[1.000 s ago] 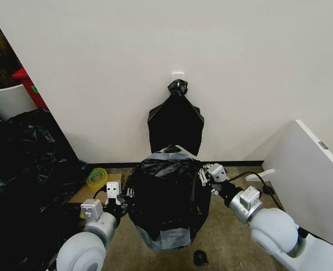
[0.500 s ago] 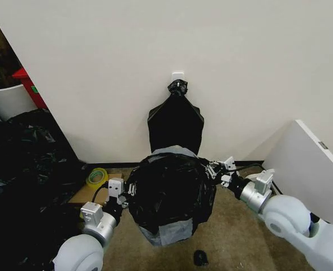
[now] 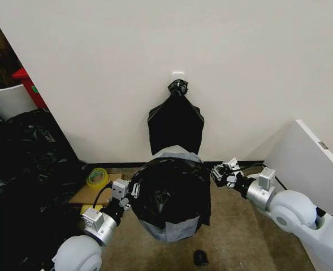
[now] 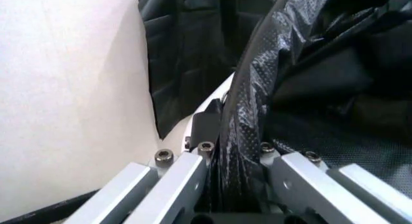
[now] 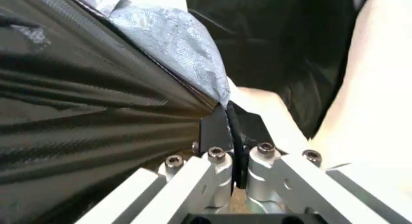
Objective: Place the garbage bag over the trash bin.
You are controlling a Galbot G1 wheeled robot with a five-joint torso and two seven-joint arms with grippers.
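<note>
The garbage bag (image 3: 169, 195) hangs stretched between the two arms in the middle of the floor, near the wall, its glossy black film bulging round and a paler grey patch showing at its bottom edge and at its top. What lies inside or under it cannot be told; the white trash bin itself is not made out beneath the plastic. The left gripper (image 3: 126, 195) is at the bag's left side, and in the left wrist view its fingers (image 4: 186, 178) are closed tight on a fold of the black film (image 4: 248, 108). The right gripper (image 3: 223, 172) is at the bag's right side, and its own wrist view shows the jaws nearly together with a thin edge of the bag (image 5: 96, 118) pinched between them. The step in hand looks like holding the bag's mouth spread wide. The next move would call for keeping the left pinch firm while the right gripper opens and lets go of the bag, without tearing the thin film. Behind, a knotted black bag (image 3: 176, 121) hangs on the wall, and a roll of tape (image 3: 97, 177) lies on a cardboard box to the left.
</note>
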